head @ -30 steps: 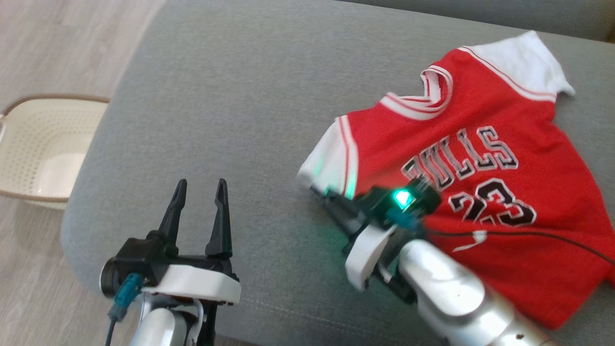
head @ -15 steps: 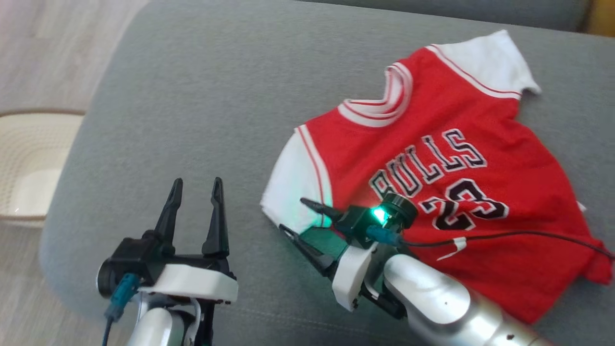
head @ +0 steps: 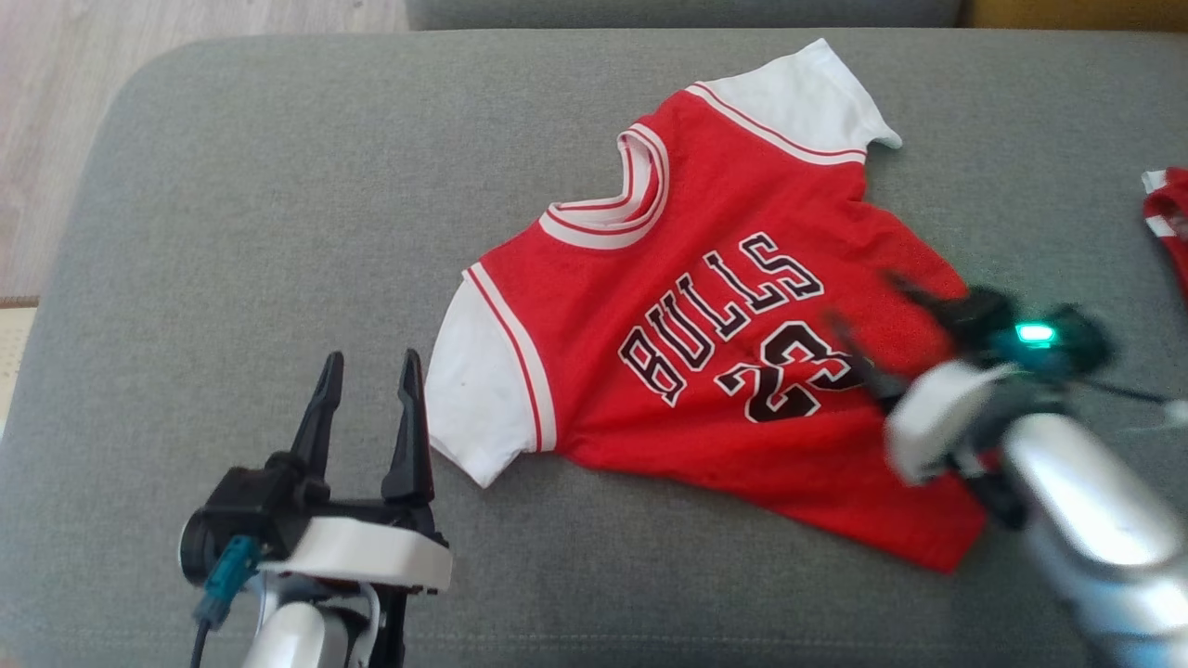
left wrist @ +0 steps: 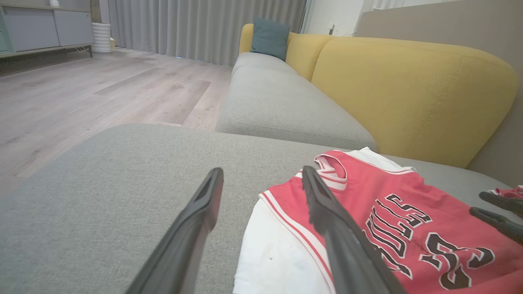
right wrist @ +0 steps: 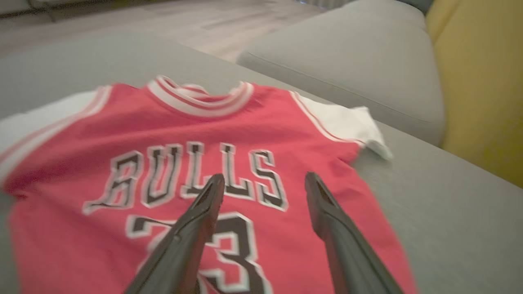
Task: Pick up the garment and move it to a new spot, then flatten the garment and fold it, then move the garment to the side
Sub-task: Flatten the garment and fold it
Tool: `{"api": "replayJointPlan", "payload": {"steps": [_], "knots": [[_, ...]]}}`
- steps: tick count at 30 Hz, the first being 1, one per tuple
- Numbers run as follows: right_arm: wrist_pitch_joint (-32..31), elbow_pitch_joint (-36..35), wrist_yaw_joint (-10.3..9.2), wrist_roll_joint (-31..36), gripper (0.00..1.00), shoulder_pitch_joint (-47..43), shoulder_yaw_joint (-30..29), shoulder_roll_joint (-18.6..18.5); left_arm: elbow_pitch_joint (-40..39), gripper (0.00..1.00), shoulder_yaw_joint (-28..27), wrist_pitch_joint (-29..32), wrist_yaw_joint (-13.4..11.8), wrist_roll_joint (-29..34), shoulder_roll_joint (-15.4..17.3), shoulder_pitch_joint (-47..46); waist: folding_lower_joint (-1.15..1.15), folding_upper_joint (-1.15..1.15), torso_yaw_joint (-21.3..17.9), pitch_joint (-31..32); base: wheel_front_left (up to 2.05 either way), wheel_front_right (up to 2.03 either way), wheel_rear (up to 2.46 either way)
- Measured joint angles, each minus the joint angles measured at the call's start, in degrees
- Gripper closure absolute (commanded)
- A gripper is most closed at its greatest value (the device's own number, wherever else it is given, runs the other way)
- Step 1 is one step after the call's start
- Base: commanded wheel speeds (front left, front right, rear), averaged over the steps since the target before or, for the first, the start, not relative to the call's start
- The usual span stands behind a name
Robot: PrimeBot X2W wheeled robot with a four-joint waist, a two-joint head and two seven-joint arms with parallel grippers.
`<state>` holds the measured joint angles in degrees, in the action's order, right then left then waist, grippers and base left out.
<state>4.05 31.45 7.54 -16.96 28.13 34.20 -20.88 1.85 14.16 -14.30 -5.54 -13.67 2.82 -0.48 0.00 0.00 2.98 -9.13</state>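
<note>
The garment (head: pixel 650 306) is a red jersey with white sleeves and the print "BULLS 23". It lies face up and spread open on the grey sofa cushion (head: pixel 232 232), right of the cushion's centre in the head view. The collar points toward the far left. The hem lies toward the near right. One white sleeve (head: pixel 483 399) lies at the near left, and the other sleeve (head: pixel 798 93) lies at the far edge.

The left hand (head: pixel 371 356) is over the bare cushion, just beside the near white sleeve. Its fingers stand apart with nothing between them. They do not touch the sleeve.

The right hand (right wrist: pixel 264 176) is above the lower right part of the garment, near the number print. Its fingers stand apart and grip no cloth. This hand appears blurred in the head view.

A second red-and-white item (head: pixel 1169 223) lies at the right edge of the cushion, apart from the garment. A yellow backrest (left wrist: pixel 408 90) rises behind the cushion, and a wooden floor (left wrist: pixel 81 94) lies beyond it.
</note>
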Motion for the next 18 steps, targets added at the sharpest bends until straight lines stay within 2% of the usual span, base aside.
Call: {"api": "replayJointPlan", "payload": {"steps": [3, 7, 11, 18], "knots": [[-3.69, -0.82, 0.00, 0.96, 0.00, -2.47, -5.89, -2.68, -0.03, 0.00, 0.01, 0.00, -0.08, 0.00, 0.01, 0.51, 0.00, 0.00, -0.47, 0.02, 0.00, 0.00, 0.00], [-9.17, -1.83, 0.00, 1.25, 0.00, -5.34, -9.57, -3.83, -0.08, 0.00, 0.00, 0.00, -0.08, 0.00, 0.00, 0.48, 0.00, 0.00, -0.89, -0.17, 0.00, 0.00, 0.00], [-14.37, -3.21, 0.00, 0.09, 0.00, -6.03, -10.00, -4.85, -0.08, 0.00, 0.03, 0.00, 0.00, 0.00, 0.00, 0.48, 0.00, 0.00, -1.04, -0.34, 0.00, 0.00, 0.00], [-23.04, -3.32, 0.00, -4.31, 0.00, -6.02, -9.14, -9.59, -0.04, 0.00, 0.33, 0.00, 0.00, 0.00, 0.00, 0.47, 0.00, 0.00, -0.25, -0.38, 0.00, 0.00, 0.00]]}}
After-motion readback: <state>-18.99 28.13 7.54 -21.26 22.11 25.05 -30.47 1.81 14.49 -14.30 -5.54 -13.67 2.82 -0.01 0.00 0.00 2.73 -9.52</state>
